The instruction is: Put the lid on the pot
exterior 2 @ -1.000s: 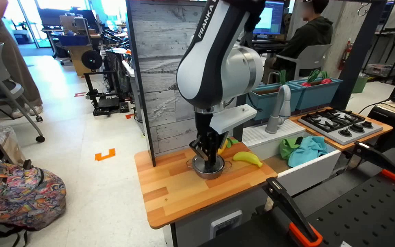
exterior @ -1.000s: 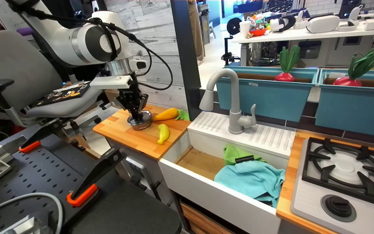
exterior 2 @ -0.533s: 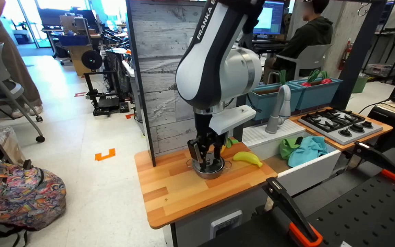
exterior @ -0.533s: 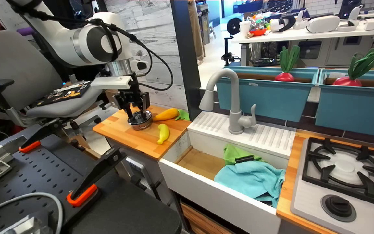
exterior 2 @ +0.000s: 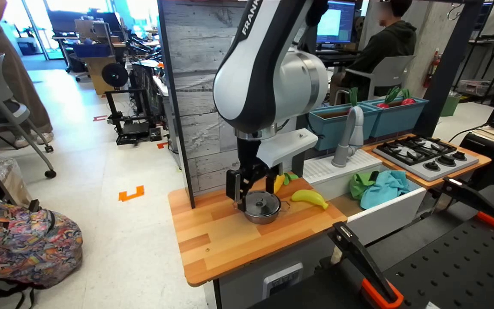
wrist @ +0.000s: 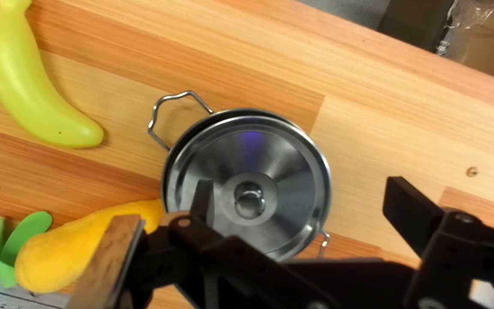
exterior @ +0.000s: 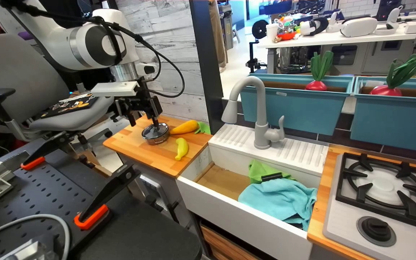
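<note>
A second ago my fingers (wrist: 410, 214) were close together over the middle of the lid (wrist: 259, 176). Now they are wide apart, holding nothing, and they have gone up and a bit to one side. The lid did not come with me. It lies on top of the pot (exterior 2: 260, 219), and the pot stands on the worktop (exterior 2: 221, 244) near the yellow banana (exterior 2: 309, 197).

So I think I let go, and the job is almost done. A dark gap shows along one side, between the lid and the pot, so the lid may sit a little off the middle. In the wrist view one of my tips is in front of the lid; I can't tell if it touches. I should go straight up now, or I could push the lid crooked.
</note>
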Robot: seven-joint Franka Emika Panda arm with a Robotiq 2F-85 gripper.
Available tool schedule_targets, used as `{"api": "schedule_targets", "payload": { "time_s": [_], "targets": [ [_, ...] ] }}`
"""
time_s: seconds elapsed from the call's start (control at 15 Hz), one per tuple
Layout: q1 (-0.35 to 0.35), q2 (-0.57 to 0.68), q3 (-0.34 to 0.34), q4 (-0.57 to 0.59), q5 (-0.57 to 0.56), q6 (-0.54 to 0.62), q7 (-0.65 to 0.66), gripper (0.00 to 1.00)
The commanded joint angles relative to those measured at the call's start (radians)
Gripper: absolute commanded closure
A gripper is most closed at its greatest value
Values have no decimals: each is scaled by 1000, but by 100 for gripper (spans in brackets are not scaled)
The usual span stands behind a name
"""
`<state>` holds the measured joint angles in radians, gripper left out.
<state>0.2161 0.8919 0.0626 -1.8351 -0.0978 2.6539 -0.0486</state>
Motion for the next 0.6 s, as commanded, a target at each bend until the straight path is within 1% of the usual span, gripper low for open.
{"api": "schedule_targets", "payload": {
  "time_s": [0.0, 0.13, 0.2, 0.33, 0.53],
  "targets": [
    [-2, -164, 46, -184, -3, 42, 0, 0],
    [-10, -220, 80, -244, 4, 34, -16, 0],
    [0, -131, 56, -139, -2, 14, 1, 0],
    [1, -183, 74, -194, 1, 14, 0, 0],
    [-1, -201, 75, -216, 1, 14, -1, 0]
  ]
}}
